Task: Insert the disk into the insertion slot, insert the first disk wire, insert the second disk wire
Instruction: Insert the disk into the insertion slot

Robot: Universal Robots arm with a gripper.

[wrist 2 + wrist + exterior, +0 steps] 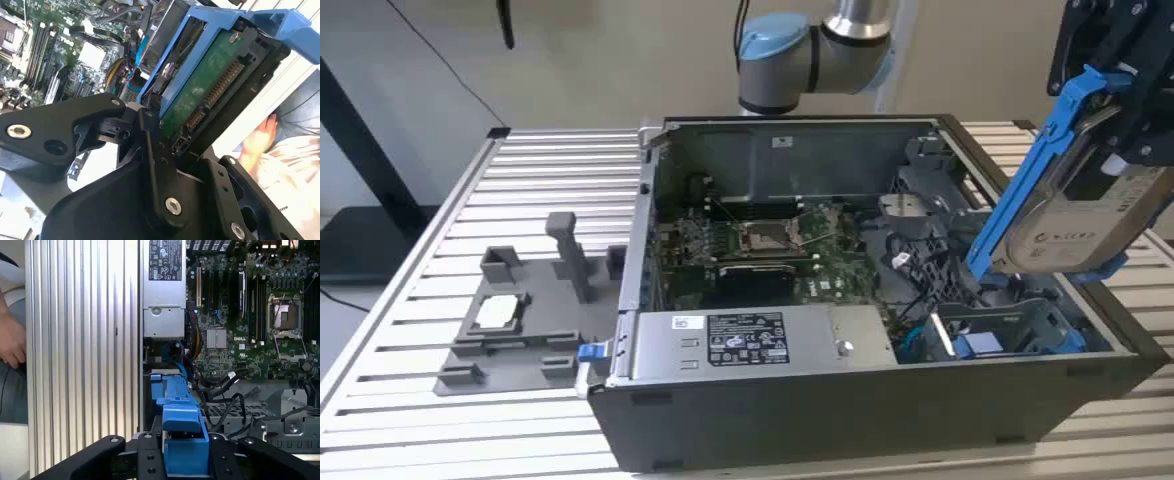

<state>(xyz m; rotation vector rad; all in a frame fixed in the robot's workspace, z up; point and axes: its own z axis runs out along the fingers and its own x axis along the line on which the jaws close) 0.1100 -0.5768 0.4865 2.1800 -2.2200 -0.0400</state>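
Jaws tight on the tilted disk [1078, 215], upper end hidden behind them, above the case [854, 425].

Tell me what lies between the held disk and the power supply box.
In the first wrist view, a tangle of blue, red and yellow cables lies between the disk and the power supply box.

Label on the disk [1078, 228]: at 3 o'clock, pale, print illegible.
Label on the power supply box [747, 340]: at 6 o'clock, print illegible.

My exterior view looks down into the computer case [854, 400]; both wrist views show its motherboard [225, 300] off to one side.
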